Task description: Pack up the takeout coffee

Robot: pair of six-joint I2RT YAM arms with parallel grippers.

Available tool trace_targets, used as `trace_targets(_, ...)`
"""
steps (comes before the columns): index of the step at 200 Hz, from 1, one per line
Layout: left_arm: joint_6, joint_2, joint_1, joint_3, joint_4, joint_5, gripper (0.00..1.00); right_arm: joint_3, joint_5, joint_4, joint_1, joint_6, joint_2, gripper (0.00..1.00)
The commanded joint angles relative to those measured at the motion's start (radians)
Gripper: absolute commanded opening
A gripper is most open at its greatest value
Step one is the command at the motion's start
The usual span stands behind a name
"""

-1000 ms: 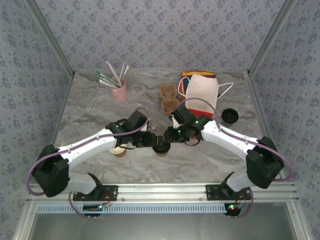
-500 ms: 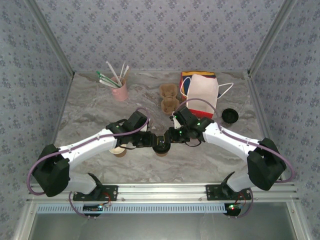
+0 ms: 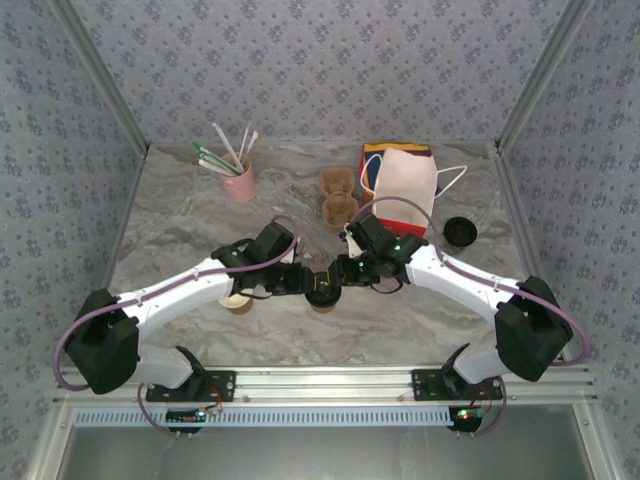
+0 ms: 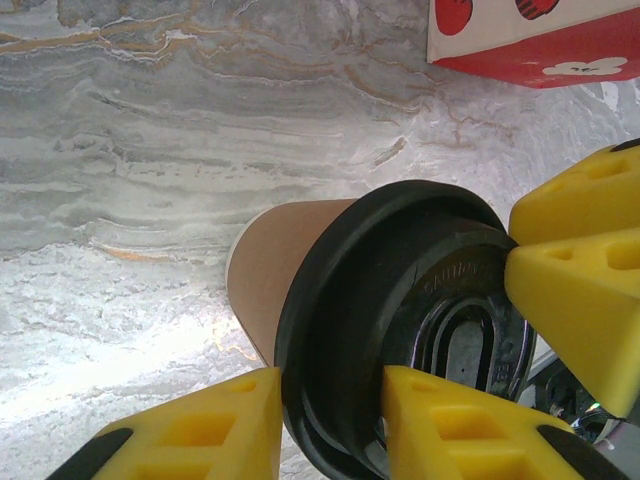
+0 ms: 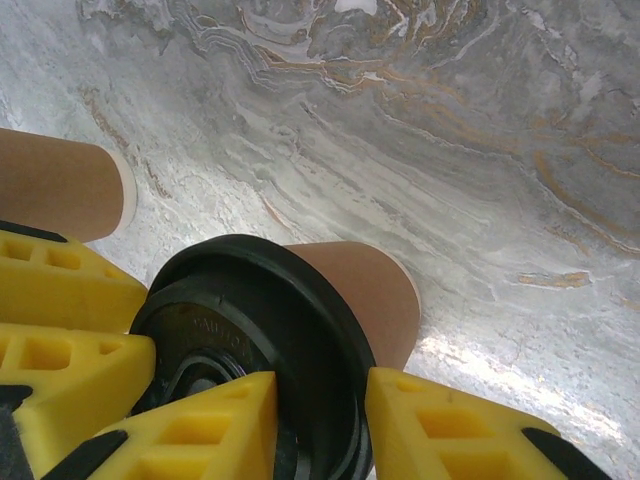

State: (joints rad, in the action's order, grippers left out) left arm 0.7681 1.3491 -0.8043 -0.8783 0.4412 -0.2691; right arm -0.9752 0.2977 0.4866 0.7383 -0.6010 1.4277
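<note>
Pinching the rim of the black lid (image 4: 400,285) from either side, the left gripper (image 4: 330,405) and right gripper (image 5: 320,400) both clamp the coffee cup (image 3: 322,292), which stands upright on the table (image 3: 180,220) between them, near the arm bases. The cardboard cup tray (image 3: 338,195) lies beyond it toward the far wall, looks closer to the right arm.

Embossed on the black lid (image 4: 400,290) of the takeout coffee (image 4: 275,275): seemingly "CAUTION" (the rest is unreadable).
</note>
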Motion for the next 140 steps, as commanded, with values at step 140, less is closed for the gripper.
trace_targets(140, 0.002, 0.040, -0.011, 0.006, 0.109, 0.033, 0.32, -0.036, -0.010, 0.168, 0.076, -0.006, -0.044, 0.52)
